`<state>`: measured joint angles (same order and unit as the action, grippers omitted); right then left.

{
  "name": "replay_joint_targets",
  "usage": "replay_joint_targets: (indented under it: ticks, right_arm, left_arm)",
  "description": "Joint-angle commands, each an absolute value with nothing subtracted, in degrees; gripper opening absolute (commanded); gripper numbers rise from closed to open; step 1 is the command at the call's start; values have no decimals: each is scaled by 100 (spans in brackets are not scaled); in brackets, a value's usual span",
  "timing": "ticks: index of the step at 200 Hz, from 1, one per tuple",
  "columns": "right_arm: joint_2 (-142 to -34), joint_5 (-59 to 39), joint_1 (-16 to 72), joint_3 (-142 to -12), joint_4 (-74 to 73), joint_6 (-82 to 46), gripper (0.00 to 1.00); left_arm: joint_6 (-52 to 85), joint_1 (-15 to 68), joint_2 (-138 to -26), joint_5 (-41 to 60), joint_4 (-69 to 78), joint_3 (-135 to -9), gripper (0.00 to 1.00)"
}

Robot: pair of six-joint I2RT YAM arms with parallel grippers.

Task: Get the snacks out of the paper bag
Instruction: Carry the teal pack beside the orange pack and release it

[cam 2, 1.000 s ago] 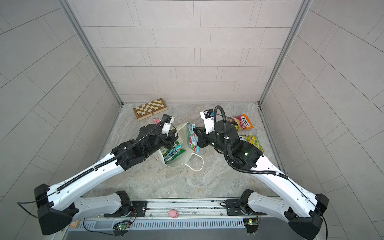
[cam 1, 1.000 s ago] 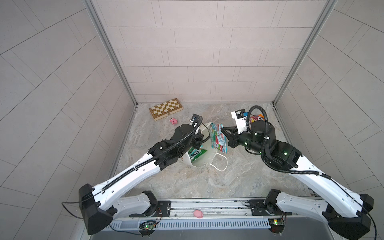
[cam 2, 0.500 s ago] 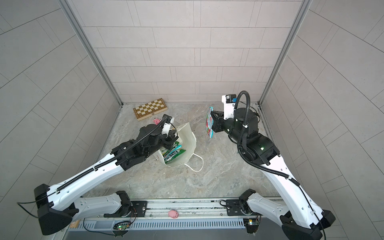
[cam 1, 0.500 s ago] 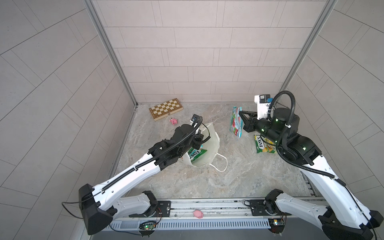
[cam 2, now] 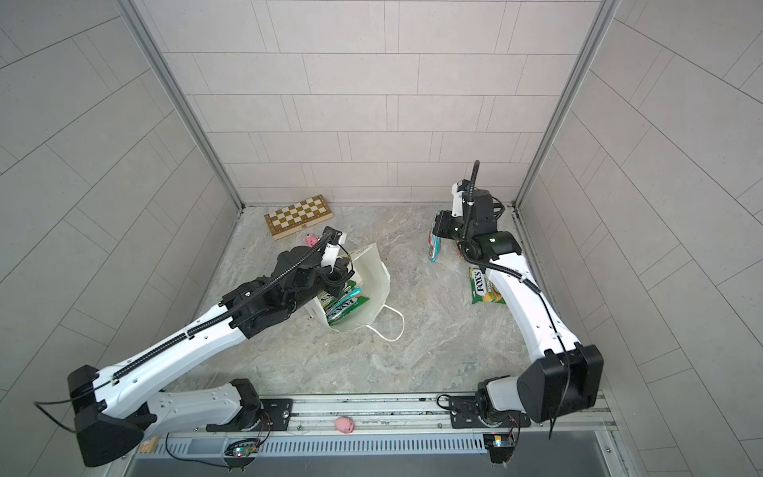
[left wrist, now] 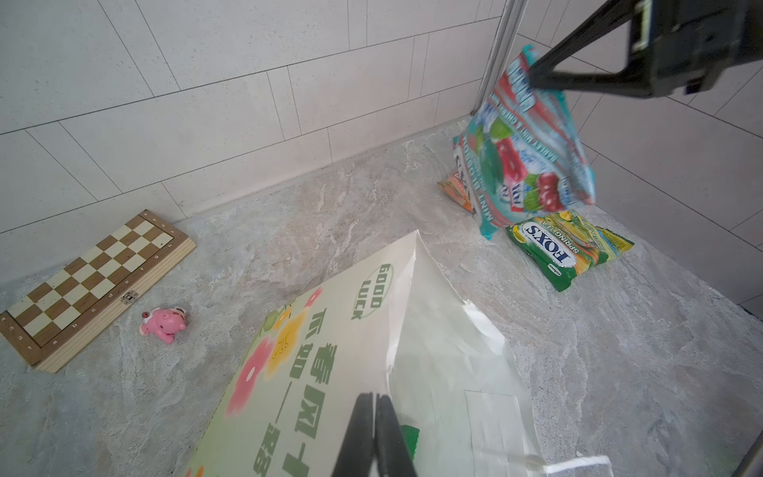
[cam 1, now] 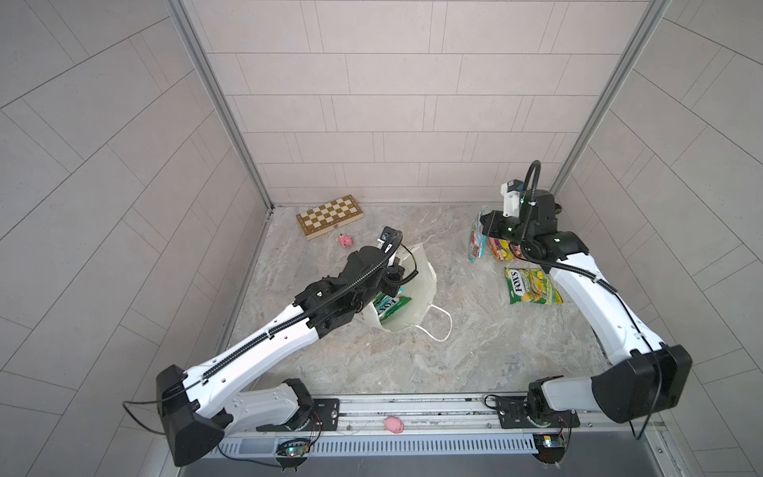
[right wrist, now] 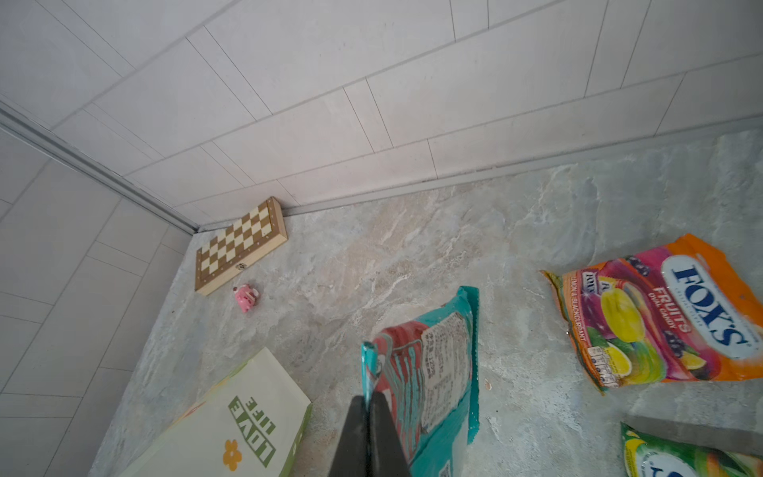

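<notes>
- The right gripper [left wrist: 532, 76], jaws clamped on the top edge of a teal Fox's packet [left wrist: 524, 157], dangles it upright near the far right corner of the table [cam 1: 413, 351].
- Just beside it lie an orange Fox's Fruits packet [right wrist: 660, 322] and, nearer the front, a green-yellow Fox's Spring Tea packet [cam 1: 530, 287].
- The left gripper [left wrist: 375, 398] pinches the rim of the white paper bag [left wrist: 322, 330], which is tipped over at mid-table with more Fox's packets [cam 2: 344, 303] showing in its mouth.
- A folding chessboard [cam 1: 330, 215] and a pink toy pig [cam 1: 345, 240] sit at the far left.
</notes>
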<state>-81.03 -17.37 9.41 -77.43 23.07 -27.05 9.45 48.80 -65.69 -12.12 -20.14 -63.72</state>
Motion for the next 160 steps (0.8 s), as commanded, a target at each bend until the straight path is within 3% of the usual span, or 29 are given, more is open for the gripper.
replay_joint_targets:
  ticks: [1, 89, 160]
  right_arm:
    - [-8510, -2244, 928, -7884, 1683, -2698, 0]
    - [-10842, -3544, 379, -8865, 1153, -2786, 0]
    - [-11392, -2269, -18, -8829, 2078, -1799, 0]
  left_arm:
    - [888, 4905, -6539, -1320, -2064, -6546, 0]
    - [776, 4904, -6507, -1463, -2097, -6555, 0]
    - [791, 4904, -6518, -1455, -2092, -6554, 0]
